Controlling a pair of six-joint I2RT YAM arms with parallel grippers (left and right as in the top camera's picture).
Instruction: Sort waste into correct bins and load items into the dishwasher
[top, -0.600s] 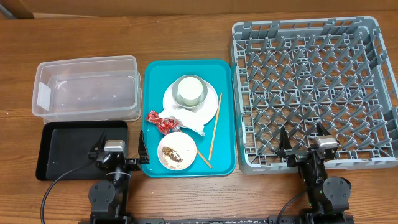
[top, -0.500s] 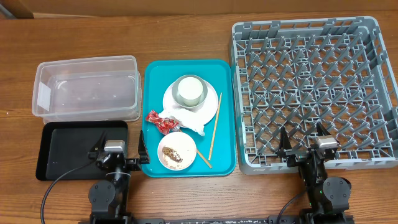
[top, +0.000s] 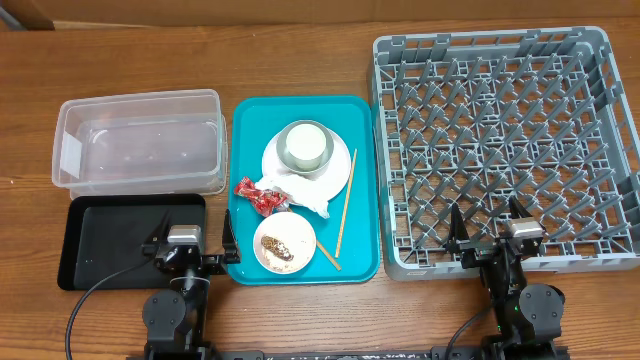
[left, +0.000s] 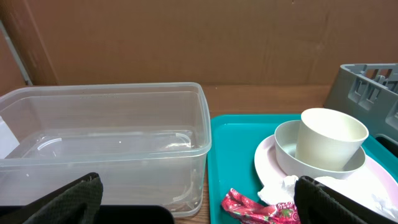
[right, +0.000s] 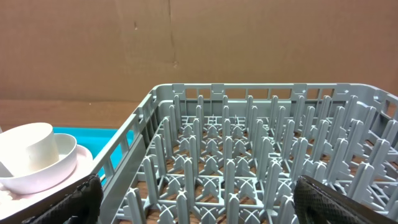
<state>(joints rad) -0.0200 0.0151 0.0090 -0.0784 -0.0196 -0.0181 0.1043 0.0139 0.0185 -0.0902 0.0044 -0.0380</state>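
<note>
While the white cup (top: 304, 145) stands inside the greyish-white bowl (left: 286, 152) on the pale pink plate (top: 341, 172), the crumpled tissue (top: 300, 196) lies against the plate's near edge with the red wrapper (top: 257, 195) just to its left, all on the teal tray (top: 250, 120). The small bowl (top: 300, 228) with brown food bits (top: 275, 245) sits nearer the robot, the chopsticks (top: 345, 205) to its right. The clear tub (top: 140, 98) and, nearer the robot, the black tray (top: 110, 240) lie left of the teal tray; the grey dish rack (top: 480, 38) lies right. At the near edge of the table (top: 300, 60), the left gripper (top: 194, 235) and right gripper (top: 487, 228) are both spread wide, holding nothing.
</note>
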